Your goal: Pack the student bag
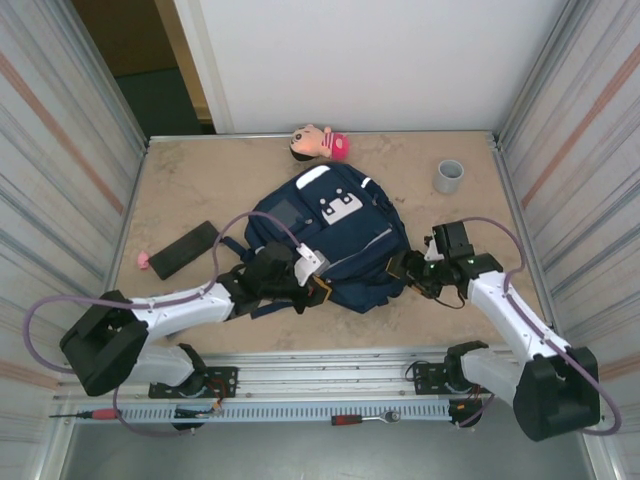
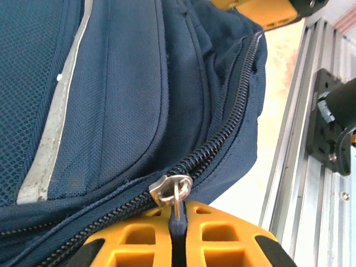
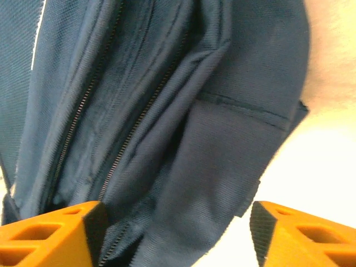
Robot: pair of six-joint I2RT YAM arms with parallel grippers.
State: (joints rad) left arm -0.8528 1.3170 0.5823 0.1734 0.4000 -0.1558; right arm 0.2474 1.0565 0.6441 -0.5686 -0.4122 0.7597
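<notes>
The large navy-blue fabric student bag [image 1: 335, 235] with grey reflective stripes lies flat mid-worktop [image 1: 190, 180], nearer the near edge, where the left gripper [image 2: 178, 222] is pinched tight on its dark-blue zipper pull [image 2: 176, 208], while the right gripper [image 3: 172, 222] stands wide apart astride a fold of the bag's right side.

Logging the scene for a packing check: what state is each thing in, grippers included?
student bag: lying flat, front up, zipper closed ahead of the slider
left gripper: shut on the zipper pull
zipper pull: gripped by its tab
right gripper: open, bag fabric between its fingers
grey cup: upright
doll: lying on the table
black case: lying flat
</notes>
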